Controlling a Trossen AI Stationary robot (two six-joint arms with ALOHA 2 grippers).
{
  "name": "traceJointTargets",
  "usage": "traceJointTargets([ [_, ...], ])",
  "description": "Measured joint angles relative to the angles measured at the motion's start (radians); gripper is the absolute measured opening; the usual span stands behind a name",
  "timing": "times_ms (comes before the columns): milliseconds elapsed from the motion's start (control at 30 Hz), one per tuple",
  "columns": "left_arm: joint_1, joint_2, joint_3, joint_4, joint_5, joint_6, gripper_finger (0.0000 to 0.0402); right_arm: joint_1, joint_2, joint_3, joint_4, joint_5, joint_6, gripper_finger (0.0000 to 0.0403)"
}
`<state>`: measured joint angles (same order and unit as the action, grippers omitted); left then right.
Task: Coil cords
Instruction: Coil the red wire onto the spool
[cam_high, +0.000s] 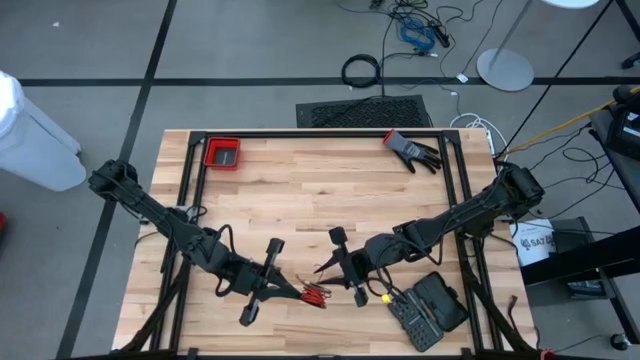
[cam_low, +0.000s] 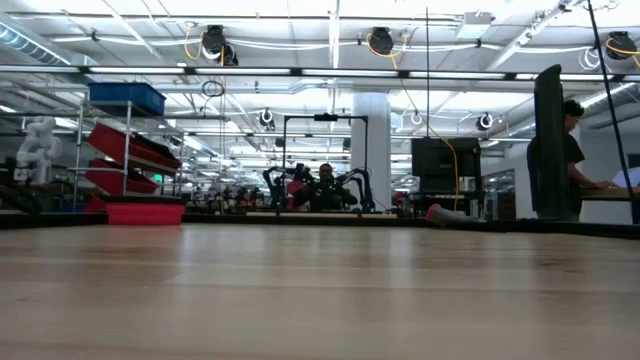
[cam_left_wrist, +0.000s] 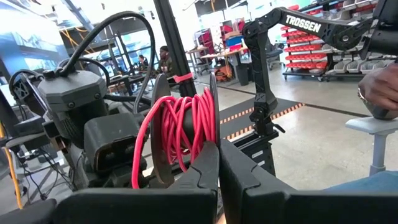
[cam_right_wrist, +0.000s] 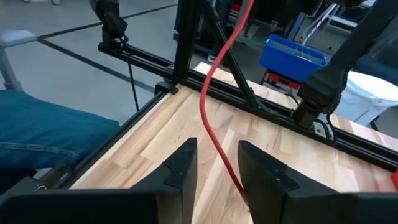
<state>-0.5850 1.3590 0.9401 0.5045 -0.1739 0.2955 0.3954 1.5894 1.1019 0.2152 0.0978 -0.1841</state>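
The left gripper (cam_left_wrist: 217, 180) is clenched on the coiled red cord (cam_left_wrist: 183, 127) at the near edge of the wooden table (cam_high: 300, 190). The right gripper (cam_right_wrist: 217, 168) stands beside it, fingers apart, with a loose strand of the cord between them

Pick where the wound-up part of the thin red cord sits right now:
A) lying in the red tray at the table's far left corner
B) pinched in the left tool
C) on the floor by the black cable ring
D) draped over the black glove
B: the left wrist view shows the thin red cord coiled in loops and clamped between the shut fingers of the left tool, with a loose strand running between the right tool's fingers.
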Motion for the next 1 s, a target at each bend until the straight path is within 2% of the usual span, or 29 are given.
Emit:
traceJointTargets([
  [133, 0.0, 0.0, 0.0, 0.0, 0.0, 0.0, 0.0002, 0.0, 0.0, 0.0, -0.002, 0.0, 0.0, 0.0106],
  [400, 0.0, 0.0, 0.0, 0.0, 0.0, 0.0, 0.0002, 0.0, 0.0, 0.0, -0.01, -0.05, 0.016, 0.0085],
  [767, 0.0, 0.0, 0.0, -0.001, 0.0, 0.0, 0.0002, -0.002, 0.0, 0.0, -0.012, -0.051, 0.034, 0.0085],
  [1000, 0.0, 0.0, 0.0, -0.001, 0.0, 0.0, 0.0002, -0.003, -0.015, 0.0, -0.052, -0.047, 0.033, 0.0071],
])
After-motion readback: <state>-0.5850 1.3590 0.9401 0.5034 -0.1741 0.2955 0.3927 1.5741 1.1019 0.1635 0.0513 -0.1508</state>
